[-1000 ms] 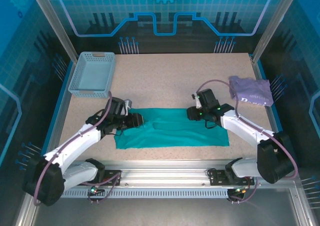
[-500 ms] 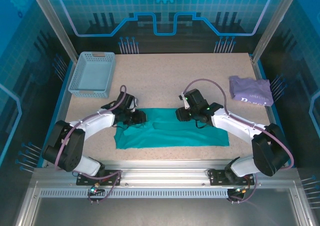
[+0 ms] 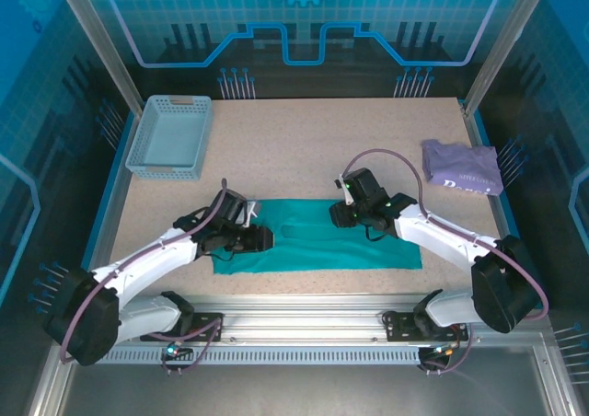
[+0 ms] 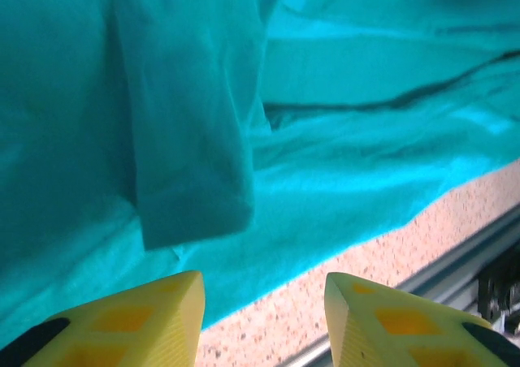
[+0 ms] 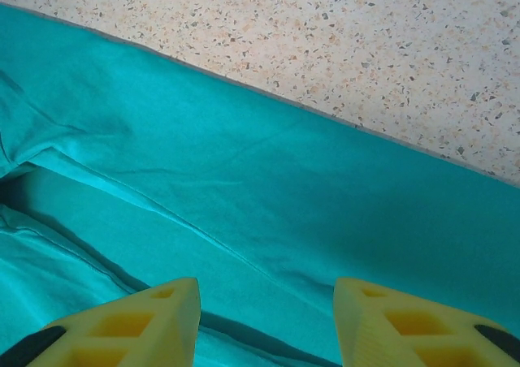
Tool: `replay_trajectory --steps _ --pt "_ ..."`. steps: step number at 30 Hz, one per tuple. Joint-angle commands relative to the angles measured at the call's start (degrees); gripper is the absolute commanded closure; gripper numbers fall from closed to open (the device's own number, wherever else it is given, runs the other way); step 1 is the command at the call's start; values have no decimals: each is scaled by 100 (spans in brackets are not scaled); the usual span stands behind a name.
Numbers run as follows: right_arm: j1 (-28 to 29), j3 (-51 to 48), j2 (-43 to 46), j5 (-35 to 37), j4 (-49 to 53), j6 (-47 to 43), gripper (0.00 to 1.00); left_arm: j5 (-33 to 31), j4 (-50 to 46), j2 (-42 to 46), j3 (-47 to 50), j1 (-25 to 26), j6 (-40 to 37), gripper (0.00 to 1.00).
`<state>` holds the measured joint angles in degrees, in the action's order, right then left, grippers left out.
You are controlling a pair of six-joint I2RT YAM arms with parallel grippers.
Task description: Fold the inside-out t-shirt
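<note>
T-shirt (image 3: 317,243), left corner under left arm (image 3: 156,255)

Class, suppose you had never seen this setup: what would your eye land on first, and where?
The teal t-shirt stands out, spread as a long band across the near middle of the table. The left hand is open over its left end, the right hand open at its far edge. A lavender garment lies far right, a blue basket far left.

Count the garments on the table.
2. The teal t-shirt lies spread flat at the near middle of the table; the purple garment sits folded by the right edge. None seems hidden.
</note>
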<state>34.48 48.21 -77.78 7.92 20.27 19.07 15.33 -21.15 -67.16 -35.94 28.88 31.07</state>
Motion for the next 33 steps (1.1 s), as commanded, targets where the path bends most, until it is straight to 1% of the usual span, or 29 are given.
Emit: replay_trajectory --steps 1,4,6,9,12,16,20,25,28,29,30,31,32,33 --pt "80 24 153 -54 -32 34 52 -371 691 -379 -198 -277 213 56" --pt "86 -22 214 -3 -24 44 52 -441 992 -951 -419 -313 128 57" --pt "93 -51 235 29 19 42 52 -245 1166 -1332 -538 -226 118 58" --pt "85 -118 251 119 46 48 52 -24 1347 -1659 -608 188 75 59" --pt "85 -154 224 163 58 74 52 -137 1419 -1830 -493 615 185 59" --pt "85 -175 163 135 12 84 52 -221 1413 -2162 -244 724 367 59" --pt "85 -52 79 137 112 46 52 -223 1307 -1980 -235 741 275 55" --pt "85 -45 232 174 272 20 52 -563 919 -1137 -394 724 -80 48" --pt "92 -209 496 133 293 -15 52 -1175 621 -434 -316 583 -288 43" --pt "94 -298 612 41 230 -24 51 -1435 517 -183 -248 448 -315 39" --pt "109 -396 726 -86 120 -33 50 -1685 390 47 -158 248 -238 32" --pt "125 -477 811 -204 -10 -42 49 -1768 308 209 -72 1 -139 28" --pt "165 -564 884 -337 -164 -65 48 -1706 230 383 30 -375 11 24" --pt "221 -613 937 -406 -288 -87 44 -1531 192 505 125 -777 134 23"
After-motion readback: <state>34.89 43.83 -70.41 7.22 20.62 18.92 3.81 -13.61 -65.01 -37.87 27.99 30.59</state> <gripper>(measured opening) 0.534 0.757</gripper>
